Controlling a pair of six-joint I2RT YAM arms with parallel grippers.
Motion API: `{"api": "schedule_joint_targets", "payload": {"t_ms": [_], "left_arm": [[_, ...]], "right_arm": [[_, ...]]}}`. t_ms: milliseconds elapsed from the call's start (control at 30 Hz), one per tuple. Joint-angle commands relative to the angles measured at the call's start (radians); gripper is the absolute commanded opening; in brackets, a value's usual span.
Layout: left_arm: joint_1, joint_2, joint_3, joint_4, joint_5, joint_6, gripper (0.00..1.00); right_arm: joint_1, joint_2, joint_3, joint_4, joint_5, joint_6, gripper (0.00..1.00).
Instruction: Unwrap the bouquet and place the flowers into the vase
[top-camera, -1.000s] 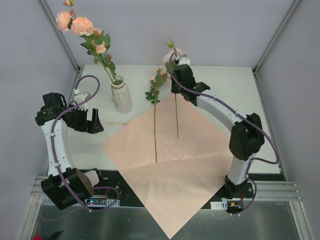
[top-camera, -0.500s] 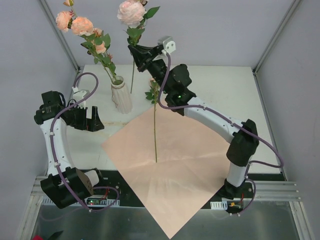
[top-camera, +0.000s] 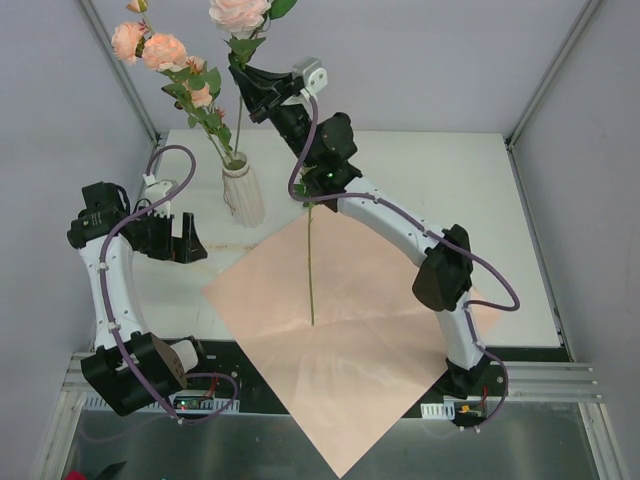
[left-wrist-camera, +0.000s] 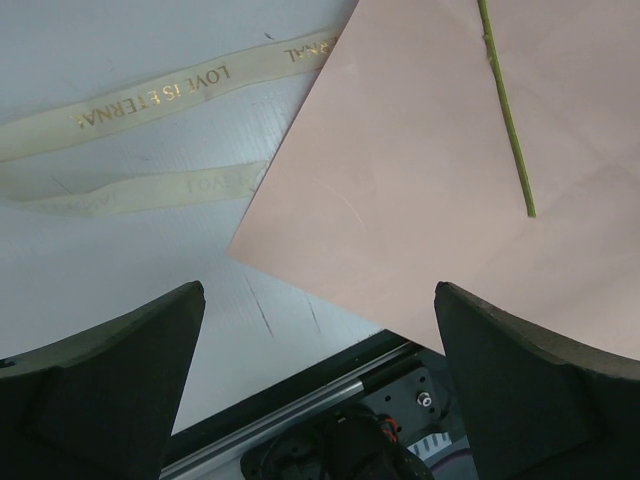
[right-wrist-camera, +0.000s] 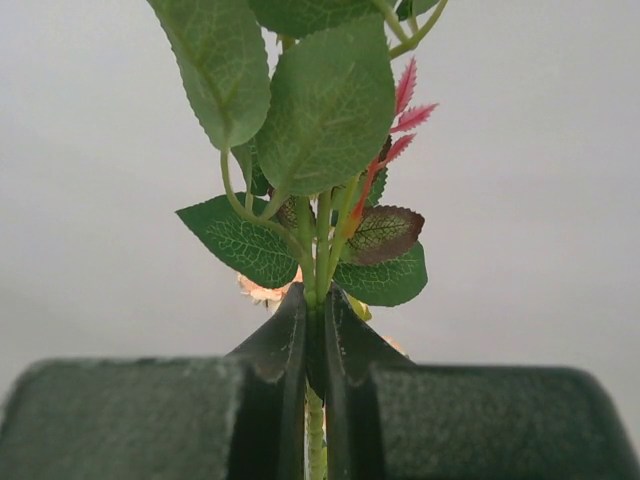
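Lower centre: the paper (top-camera: 340, 330) lies opened flat on the bench (top-camera: 480, 180), with one corner past the near edge. One loose stem (top-camera: 310, 265) lies on it, pointing away from the arms, its far end under the right arm. Unwrapping reads as done. The step in hand is loading the vase.

Left of frame: the left gripper (top-camera: 183, 243) hangs low beside the paper, jaws spread wide and nothing in them. Its wrist view shows the ribbon (left-wrist-camera: 150, 95) loose on the bench just off the paper's edge.

Upper left: the vase (top-camera: 243, 195) stands upright just beyond the paper's far-left edge. It already holds flowers (top-camera: 160, 50), which lean up and left.

Top of frame: the right gripper (top-camera: 245, 75) is raised high over the vase and clenched on the held flower (top-camera: 238, 12) just below its leaves. The bloom is up and the stem hangs toward the vase mouth. I cannot tell whether the tip is in, over or beside the neck.

Notes on doing it well (judgement):
- The neck is narrow and partly filled, so aim the tip at the free right side.
- Keep the stem near vertical and lower it slowly.
- The vase is short against these stems, so a sideways push may tip it.
- Let go only once the stem sits deep.
- The idle left gripper could steady the vase.
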Motion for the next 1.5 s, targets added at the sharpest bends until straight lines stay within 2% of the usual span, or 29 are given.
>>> {"api": "schedule_joint_targets", "payload": {"t_ms": [0,567,633,667,700,767,800,967,1000,1100,1200,1267,1367,1400,1467], "left_arm": [[0.009,0.008,0.006,-0.022,0.02,0.032,0.99],[0.012,0.0,0.041,-0.052,0.046,0.041,0.99],[0.012,-0.001,0.042,-0.054,0.043,0.041,0.99],[0.012,-0.003,0.042,-0.054,0.046,0.046,0.99],[0.012,-0.006,0.041,-0.056,0.046,0.05,0.99],[0.014,-0.014,0.038,-0.056,0.046,0.052,0.99],[0.012,-0.014,0.036,-0.054,0.046,0.052,0.99],[0.011,-0.004,0.032,-0.056,0.048,0.044,0.99],[0.011,-0.003,0.033,-0.056,0.05,0.044,0.99],[0.012,-0.003,0.035,-0.056,0.054,0.041,0.99],[0.012,-0.003,0.03,-0.054,0.057,0.044,0.99],[0.014,-0.001,0.029,-0.049,0.057,0.041,0.99],[0.014,0.005,0.03,-0.049,0.063,0.035,0.99],[0.014,0.005,0.032,-0.049,0.065,0.035,0.99],[0.014,0.003,0.03,-0.051,0.062,0.035,0.99]], "right_arm": [[0.001,0.023,0.086,0.041,-0.021,0.004,0.01],[0.018,0.201,0.102,-0.053,0.005,0.055,0.01],[0.027,0.198,0.091,-0.094,0.003,0.039,0.09],[0.032,0.19,0.07,-0.114,0.002,0.027,0.18],[0.033,0.168,0.057,-0.131,0.0,0.027,0.36],[0.032,0.132,-0.02,-0.159,-0.001,0.029,0.43],[0.03,0.088,-0.057,-0.16,0.003,0.027,0.5],[0.001,-0.078,-0.223,-0.249,0.008,0.03,0.67],[-0.005,-0.104,-0.295,-0.252,0.04,0.048,0.73],[-0.043,-0.199,-0.409,-0.257,0.043,0.093,0.75],[-0.076,-0.262,-0.536,-0.359,0.049,0.136,0.77],[-0.088,-0.282,-0.552,-0.434,0.08,0.137,0.77],[-0.114,-0.245,-0.503,-0.647,0.126,0.139,0.77],[-0.125,-0.224,-0.468,-0.801,0.143,0.139,0.77],[-0.132,-0.138,-0.342,-0.962,0.175,0.141,0.76]]}}
